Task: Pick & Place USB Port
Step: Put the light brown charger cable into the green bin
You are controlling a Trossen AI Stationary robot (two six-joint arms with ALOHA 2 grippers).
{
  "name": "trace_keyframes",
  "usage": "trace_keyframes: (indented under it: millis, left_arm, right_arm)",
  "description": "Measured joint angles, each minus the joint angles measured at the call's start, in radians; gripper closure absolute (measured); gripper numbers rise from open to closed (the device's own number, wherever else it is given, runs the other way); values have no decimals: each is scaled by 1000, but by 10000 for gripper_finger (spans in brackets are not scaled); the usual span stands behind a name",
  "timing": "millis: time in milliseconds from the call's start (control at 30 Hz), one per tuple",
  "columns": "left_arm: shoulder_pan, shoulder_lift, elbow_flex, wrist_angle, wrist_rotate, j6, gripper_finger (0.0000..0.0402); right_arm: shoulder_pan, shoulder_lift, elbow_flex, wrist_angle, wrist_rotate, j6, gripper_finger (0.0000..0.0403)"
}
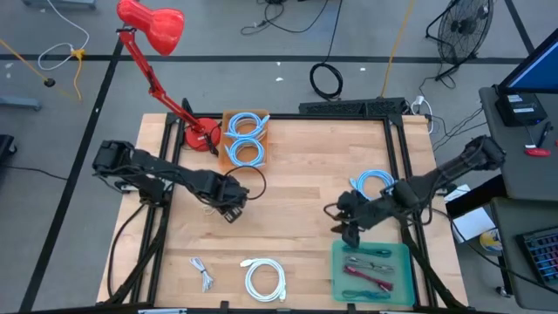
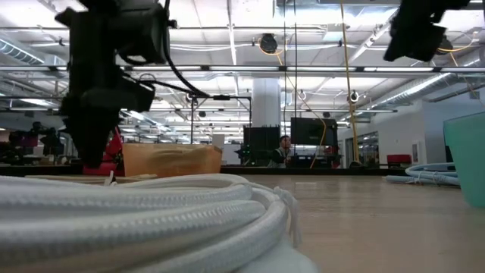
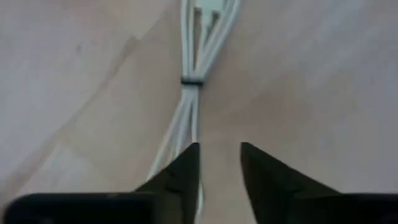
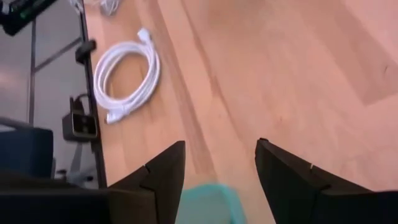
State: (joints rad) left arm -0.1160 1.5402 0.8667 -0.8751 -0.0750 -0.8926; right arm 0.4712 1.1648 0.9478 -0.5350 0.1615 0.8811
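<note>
Lying flat – white cable bundle (image 3: 198, 56), banded mid-length.

Both arms are dark, matte black chains of blocky joints and slim links, the left arm (image 1: 166, 174) and the right arm (image 1: 436, 179) each trailing black cable along its length. Behind the jaws, each wrist swells into a squarish black housing. The fingers (image 4: 283, 180) are black, wedge-shaped plates with angular, faceted edges tapering to points.

Grey floor (image 1: 288, 35) strewn with cables, a standing fan (image 1: 462, 28) at one corner — open ceiling with pipes (image 2: 303, 70), distant monitors (image 2: 309, 130), bright overhead lights.
</note>
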Motion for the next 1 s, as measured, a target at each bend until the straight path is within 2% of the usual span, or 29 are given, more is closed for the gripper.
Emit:
trace_keyframes:
  millis: [167, 300, 400, 500, 533, 700, 867, 1000]
  left_arm:
    - [30, -2, -91, 65, -39, 56, 215]
    - [44, -7, -150, 124, -48, 58, 208]
    - [52, -9, -176, 163, -16, 44, 253]
    - [56, -10, -181, 195, 14, 41, 352]
    - [56, -9, -181, 201, 19, 35, 374]
    - [41, -30, -129, 207, 8, -38, 395]
    - [0, -151, -13, 375, -58, -32, 400]
    - [-55, -226, 69, 547, -164, -10, 401]
  right_arm:
    - [-38, 0, 0, 37, -2, -30, 222]
    - [-47, 0, 0, 85, 21, -30, 222]
    - [-47, 0, 0, 145, 52, -30, 222]
    - [-46, 0, 0, 211, 97, -30, 223]
    - [-46, 0, 0, 232, 114, -30, 222]
    - [-48, 0, 0, 337, 202, -33, 223]
    - [-58, 0, 1, 490, 235, -126, 222]
    - [-95, 0, 1, 579, 238, -82, 222]
